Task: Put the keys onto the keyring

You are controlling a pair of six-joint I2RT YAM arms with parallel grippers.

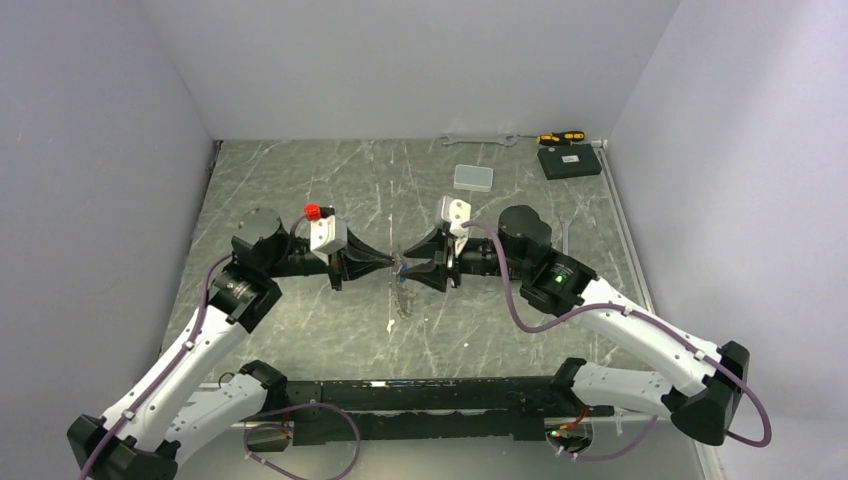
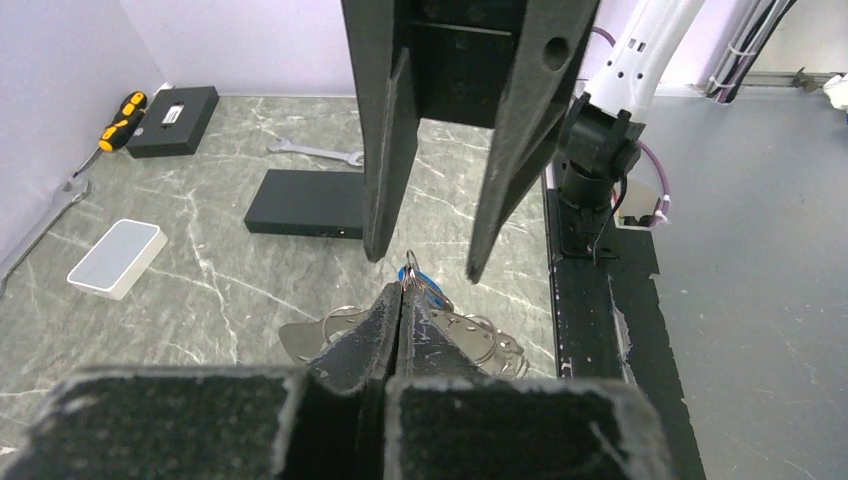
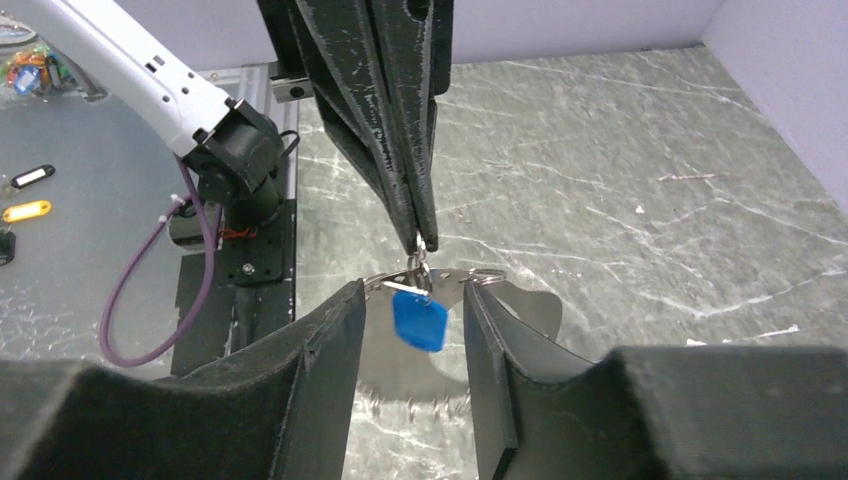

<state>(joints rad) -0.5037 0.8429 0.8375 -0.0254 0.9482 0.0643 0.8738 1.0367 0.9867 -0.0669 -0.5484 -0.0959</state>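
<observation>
Tabletop (image 1: 300, 180): grey-green marble pattern w/ white veins. Walls (image 1: 100, 150): pale lavender.

Left gripper (image 2: 402, 295) & right gripper (image 3: 412, 295): matte black. Arms: white shells, black joints, purple cables. Green LED (image 1: 557, 281) lit on right arm. Red cap (image 1: 311, 211) beside left wrist's white camera housing.

Key (image 3: 420, 322): bright blue head. Keyring (image 2: 480, 342): shiny silver.

At the back:
- Screwdriver (image 1: 560, 137): yellow & black.
- Flat box (image 1: 569, 161): black w/ 1 small white label.
- Small box (image 1: 474, 177): pale whitish, grey top.
- Wrench (image 1: 480, 140): silver.

Arm links (image 1: 175, 370) white, joints (image 1: 245, 295) black, cables (image 1: 515, 300) purple; left claw (image 1: 393, 262), right claw (image 1: 405, 265) black.
</observation>
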